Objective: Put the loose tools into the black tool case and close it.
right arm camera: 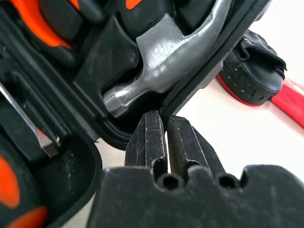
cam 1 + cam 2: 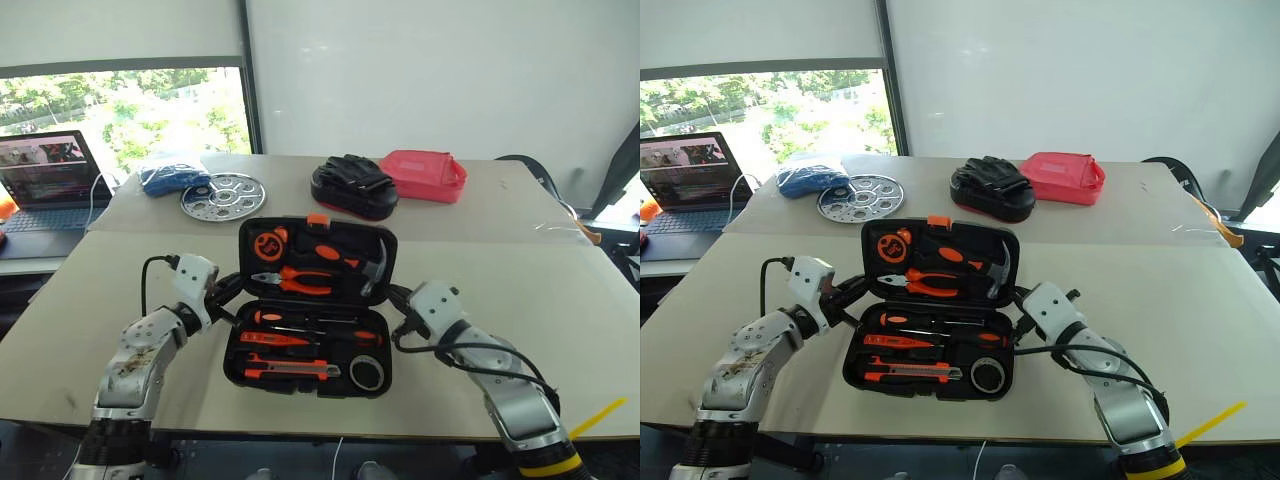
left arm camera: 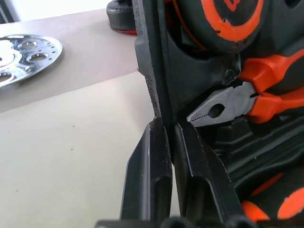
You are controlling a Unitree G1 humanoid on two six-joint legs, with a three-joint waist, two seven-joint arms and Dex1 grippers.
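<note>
Evidently the black tool case [image 2: 312, 305] lies open between the closed left gripper [image 3: 164, 142] and closed right gripper [image 1: 164, 130], each touching its raised lid edge (stiff, tool-laden, likely heavy), best pushed there

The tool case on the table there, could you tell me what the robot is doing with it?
The black tool case lies open on the table, its slots filled with tools. The left gripper and right gripper, both shut, sit at the lid's left and right edges near the hinge. The lid stands raised, not yet closed.
</note>
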